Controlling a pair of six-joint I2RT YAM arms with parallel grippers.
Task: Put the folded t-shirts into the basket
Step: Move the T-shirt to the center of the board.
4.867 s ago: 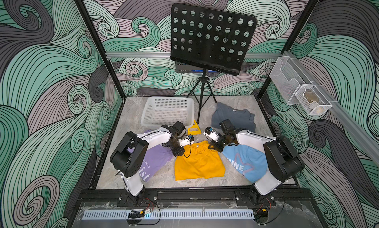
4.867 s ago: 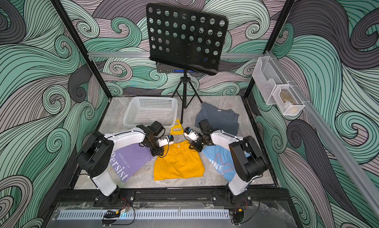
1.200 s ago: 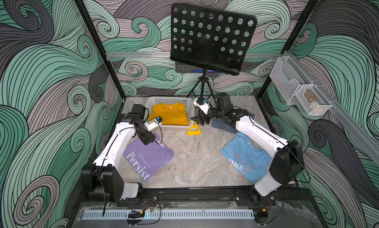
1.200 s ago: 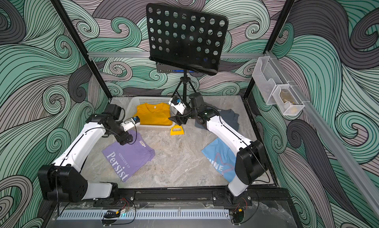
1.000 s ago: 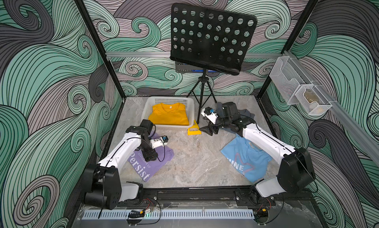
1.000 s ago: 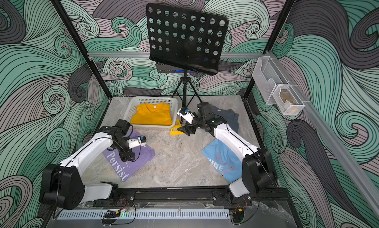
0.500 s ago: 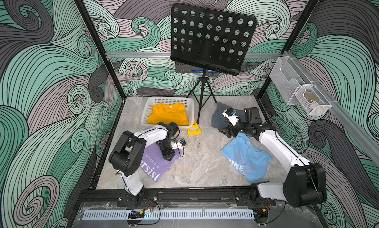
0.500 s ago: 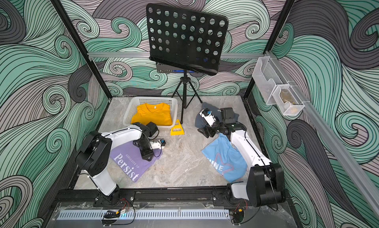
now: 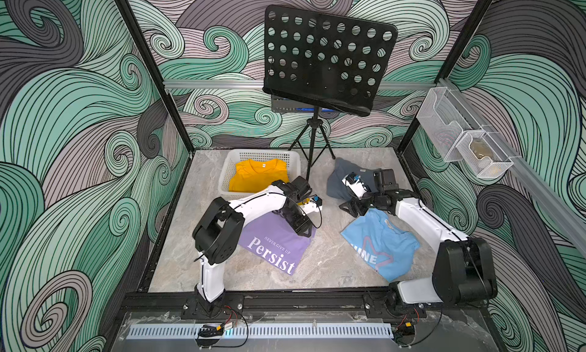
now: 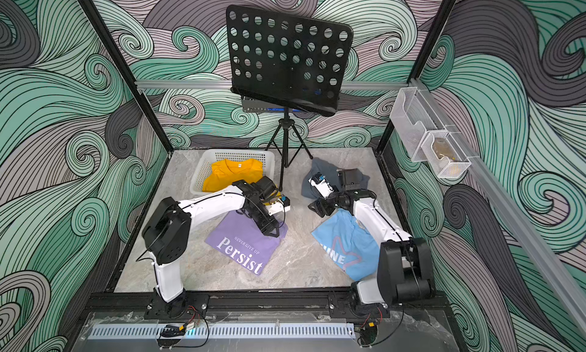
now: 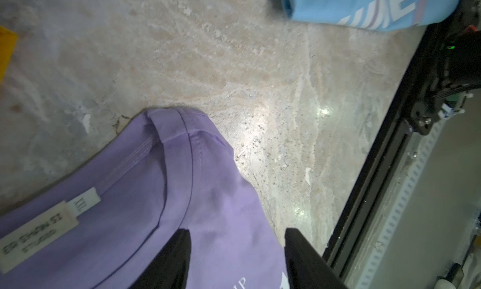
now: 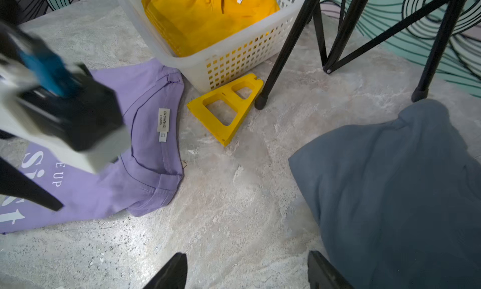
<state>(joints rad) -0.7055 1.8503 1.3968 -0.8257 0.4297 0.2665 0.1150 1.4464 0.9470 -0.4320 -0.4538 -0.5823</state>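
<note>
The white basket [image 9: 226,173] [image 12: 229,53] stands at the back left with the mustard yellow t-shirt [image 9: 257,176] [image 10: 231,176] inside. The lavender "Persist" t-shirt [image 9: 272,245] [image 11: 130,209] lies flat on the floor in front of it. My left gripper [image 9: 304,231] [image 11: 236,248] is open, its jaws straddling that shirt's right shoulder edge. The light blue t-shirt [image 9: 380,242] lies front right and the grey t-shirt [image 9: 339,179] [image 12: 390,183] back right. Between them my right gripper [image 9: 347,207] [image 12: 247,269] hangs open over bare floor, holding nothing.
A black music stand [image 9: 312,138] rises on tripod legs [image 12: 286,53] right of the basket. A yellow triangular block [image 12: 226,105] lies at the basket's near right corner. White wire bins [image 9: 459,144] hang on the right wall. A black frame rail [image 11: 377,170] borders the floor's front.
My left arm has swung right across the lavender shirt, and the shirt has slid right toward the middle. My right gripper has pulled back from beside the basket to the grey shirt's edge.
</note>
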